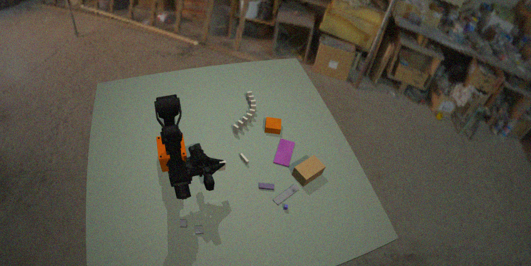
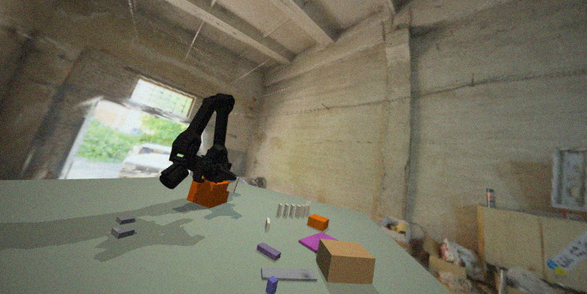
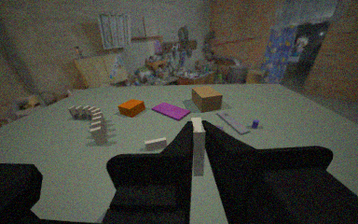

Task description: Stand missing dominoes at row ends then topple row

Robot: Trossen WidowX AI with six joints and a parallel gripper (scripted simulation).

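Observation:
A curved row of several cream dominoes (image 1: 253,106) (image 2: 291,210) (image 3: 100,134) stands upright on the pale green table. One loose cream domino (image 1: 243,158) (image 2: 267,224) (image 3: 156,144) lies on its side, apart from the row's near end. My gripper (image 1: 221,163) (image 2: 235,178) (image 3: 196,125) is shut on another cream domino (image 1: 222,166) (image 2: 235,185) (image 3: 199,151), held roughly upright above the table near the robot's base. The fingertips grip its upper part, and its lower part shows below them in the wrist view. The held domino touches neither the row nor the loose domino.
An orange block (image 1: 273,125) (image 2: 318,221) (image 3: 131,107) sits beside the row. A magenta slab (image 1: 284,152), a tan box (image 1: 308,170), a purple bar (image 1: 266,186), a grey strip (image 1: 285,194) and a small violet block (image 1: 285,207) lie farther off. Two grey tiles (image 1: 183,223) (image 1: 198,230) lie near the arm's shadow.

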